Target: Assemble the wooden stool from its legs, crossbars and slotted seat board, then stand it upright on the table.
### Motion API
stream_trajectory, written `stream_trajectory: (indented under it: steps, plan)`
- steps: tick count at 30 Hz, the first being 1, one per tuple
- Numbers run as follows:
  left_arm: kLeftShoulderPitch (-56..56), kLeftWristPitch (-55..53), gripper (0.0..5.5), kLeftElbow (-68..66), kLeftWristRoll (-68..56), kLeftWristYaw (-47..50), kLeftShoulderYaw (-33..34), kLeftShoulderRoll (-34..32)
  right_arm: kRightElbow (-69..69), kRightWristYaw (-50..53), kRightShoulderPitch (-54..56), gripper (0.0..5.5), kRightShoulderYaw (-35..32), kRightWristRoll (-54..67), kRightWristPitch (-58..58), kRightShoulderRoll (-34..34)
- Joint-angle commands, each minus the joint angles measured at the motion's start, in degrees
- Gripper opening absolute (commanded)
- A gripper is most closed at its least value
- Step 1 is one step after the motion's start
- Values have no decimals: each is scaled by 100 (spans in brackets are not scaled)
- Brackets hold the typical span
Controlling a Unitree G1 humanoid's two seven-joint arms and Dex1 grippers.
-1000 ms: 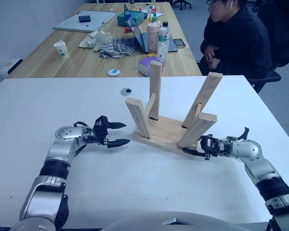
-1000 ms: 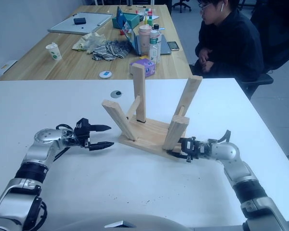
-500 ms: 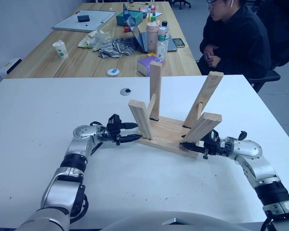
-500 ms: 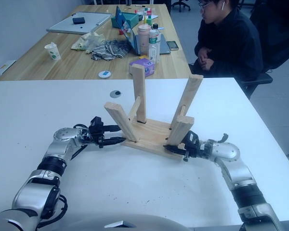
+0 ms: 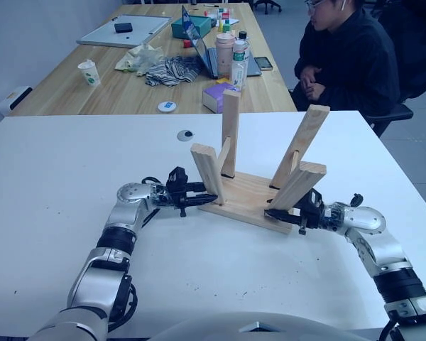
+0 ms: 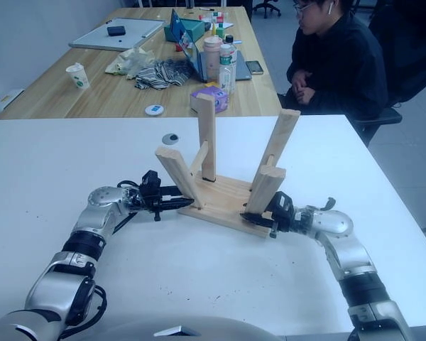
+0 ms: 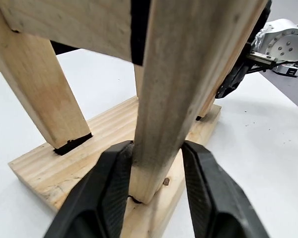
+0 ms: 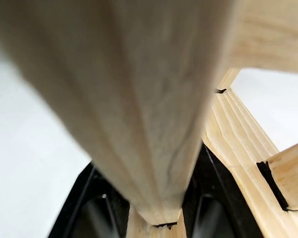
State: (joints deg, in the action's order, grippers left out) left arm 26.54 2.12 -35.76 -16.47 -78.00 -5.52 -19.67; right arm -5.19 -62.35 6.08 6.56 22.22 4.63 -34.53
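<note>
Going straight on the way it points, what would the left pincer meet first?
The stool's near left leg: it stands between the fingers of the left pincer, seemingly touching both.

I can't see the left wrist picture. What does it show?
The left gripper's two black fingers clasp a wooden stool leg just above the seat board it slots into. Beside it another leg stands in its slot, and the right gripper sits beyond.

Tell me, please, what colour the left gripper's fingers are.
Black fingers, best seen in the left wrist view, closed around a leg.
</note>
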Motion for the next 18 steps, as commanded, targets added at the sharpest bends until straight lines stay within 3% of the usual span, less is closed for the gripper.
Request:
stream_trajectory:
  steps: [1,3,5,7,9,12,13,18]
  plan:
    - [-335,-1534,145,1222,-479,-146,-116,-277,576,294,362,110,-429,1365,2233,-12]
    - [-564,-3173,142,2429,-1098,81,-103,-697,940,548,740,110,-723,2293,3825,-197]
    - [-555,-5568,139,3487,-2356,629,253,-1162,941,746,1254,110,-1066,3269,5466,-435]
    - [-376,-7458,134,3895,-3032,1043,566,-1493,425,998,1835,110,-1319,3539,6823,-470]
    - [-130,-8577,130,3889,-3007,1273,665,-1684,-195,1164,2313,109,-1454,3342,7693,-404]
    - [163,-9231,121,3783,-2872,1473,461,-1928,-978,1275,2817,109,-1326,2771,8113,-300]
    - [252,-9323,155,3766,-2880,1542,452,-1898,-1227,1333,2966,146,-1289,2631,8103,-245]
    - [531,-9457,227,3275,-3007,2214,544,-1665,-1899,1606,3493,230,-1353,2409,8166,-69]
